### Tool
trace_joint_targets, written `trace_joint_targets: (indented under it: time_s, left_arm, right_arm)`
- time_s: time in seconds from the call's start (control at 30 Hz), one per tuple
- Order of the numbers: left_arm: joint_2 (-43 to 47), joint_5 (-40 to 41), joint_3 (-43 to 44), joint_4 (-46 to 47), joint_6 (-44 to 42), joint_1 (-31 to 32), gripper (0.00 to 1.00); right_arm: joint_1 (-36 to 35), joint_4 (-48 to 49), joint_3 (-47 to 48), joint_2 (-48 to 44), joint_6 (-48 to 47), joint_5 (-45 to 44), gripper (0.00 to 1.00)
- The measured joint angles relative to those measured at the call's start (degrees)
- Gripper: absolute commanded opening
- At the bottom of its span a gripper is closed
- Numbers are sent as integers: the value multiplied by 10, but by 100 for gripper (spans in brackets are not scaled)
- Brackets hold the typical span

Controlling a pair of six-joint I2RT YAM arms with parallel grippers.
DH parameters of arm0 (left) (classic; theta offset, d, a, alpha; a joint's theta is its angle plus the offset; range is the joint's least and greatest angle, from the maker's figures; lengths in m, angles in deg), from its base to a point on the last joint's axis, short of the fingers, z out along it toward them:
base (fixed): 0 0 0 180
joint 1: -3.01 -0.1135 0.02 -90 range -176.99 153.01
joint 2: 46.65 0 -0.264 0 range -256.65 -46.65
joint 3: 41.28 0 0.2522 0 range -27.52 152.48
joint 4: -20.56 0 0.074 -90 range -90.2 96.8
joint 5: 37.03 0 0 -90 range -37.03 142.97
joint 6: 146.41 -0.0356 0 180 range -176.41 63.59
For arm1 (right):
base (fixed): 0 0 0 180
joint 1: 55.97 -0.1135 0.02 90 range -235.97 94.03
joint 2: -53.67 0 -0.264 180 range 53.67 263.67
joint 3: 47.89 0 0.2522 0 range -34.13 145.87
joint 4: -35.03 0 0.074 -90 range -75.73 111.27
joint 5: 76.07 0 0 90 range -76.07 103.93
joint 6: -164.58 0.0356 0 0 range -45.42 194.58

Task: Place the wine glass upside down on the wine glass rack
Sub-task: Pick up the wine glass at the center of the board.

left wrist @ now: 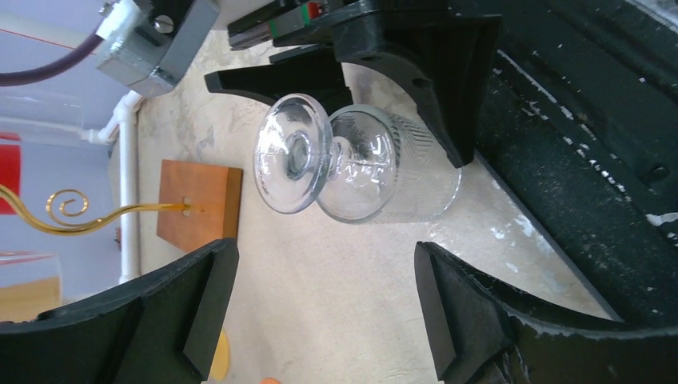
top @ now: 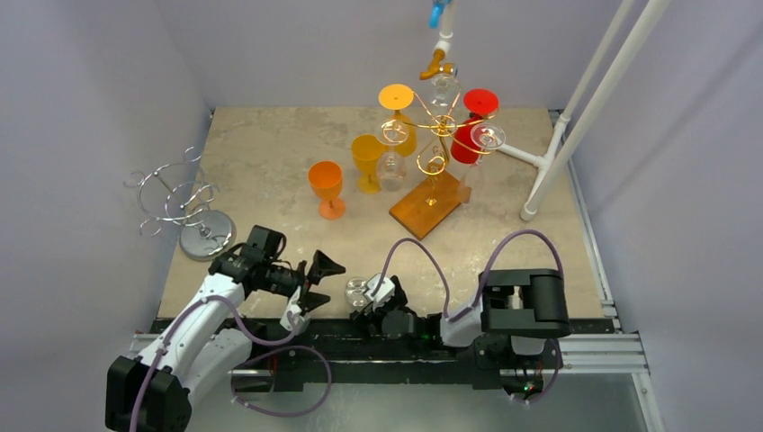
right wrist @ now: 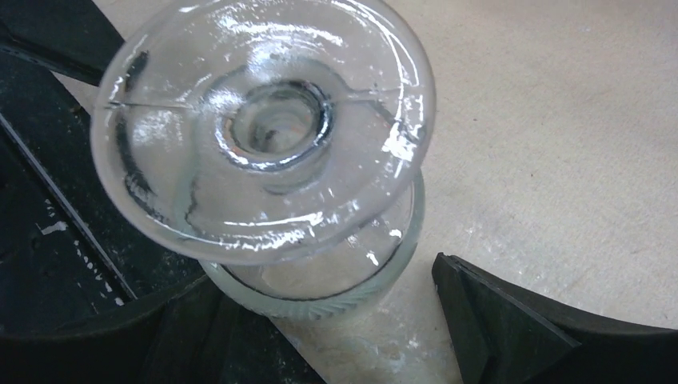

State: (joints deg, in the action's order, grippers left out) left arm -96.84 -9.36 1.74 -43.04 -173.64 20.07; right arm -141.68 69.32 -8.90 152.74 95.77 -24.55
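Wine glass: the wine glass is closest, with its round foot turned to the right wrist lens.
Where it stands: upside down on its rim at the near edge of the counter, between the two arms.
Its look: clear, with a short stem and a wide foot; the bowl has fine ribbing (sharpest in the left wrist view).
Its bowl: only the counter shows through it.
Right pincer: the right pincer is spread open around the bowl; one finger is against the glass and the other stands apart.
Left pincer: the left pincer is open wide and faces the foot without touching it.
Wine glass rack: the gold wire wine glass rack stands far back on a wooden base.
On the rack: a red glass hangs foot up.
Goblets: an orange goblet and a yellow goblet stand upright; whether anything is in them cannot be told.
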Motion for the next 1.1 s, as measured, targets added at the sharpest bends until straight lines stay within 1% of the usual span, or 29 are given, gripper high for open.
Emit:
trace_joint_targets:
  time_s: [0.2,0.3,0.37,0.43,0.5,0.53,0.6,0.63,0.67,0.73,0.83,0.93,1.0,1.1]
  left_arm:
    - [39,14,0,21,0,0,85]
    - [56,23,2,24,-2,0,85]
    - [62,29,3,24,-3,0,85]
    - [66,35,6,21,-3,0,85]
    - [68,42,12,17,-3,0,85]
    - [69,44,16,14,-3,0,85]
    - [71,48,22,7,-3,0,85]
    - [72,50,25,5,-3,0,85]
    - [73,52,26,4,-3,0,85]
    - [74,55,30,-1,-3,0,84]
    - [74,57,35,-7,-3,0,84]
    - [79,57,38,-9,-3,0,84]
    - [83,56,39,-10,-3,0,83]
    - [85,51,51,-9,-3,0,76]
  right_arm:
    - [0,116,0,64,-49,-11,99]
    - [0,166,0,91,-71,-16,96]
    - [0,199,0,108,-83,-20,91]
    - [0,233,0,127,-94,-25,85]
    - [0,260,-1,140,-104,-28,76]
    - [0,273,-2,147,-108,-29,71]
    - [0,296,-7,154,-116,-32,56]
    - [0,302,-10,155,-120,-34,50]
    - [0,306,-13,156,-124,-36,45]
    - [0,312,-18,154,-135,-40,38]
    - [0,305,-31,130,-152,-40,32]
    - [0,264,-40,61,-165,-30,28]
    - [2,212,-37,-1,-165,-7,25]
    - [6,77,-9,-106,-158,47,20]
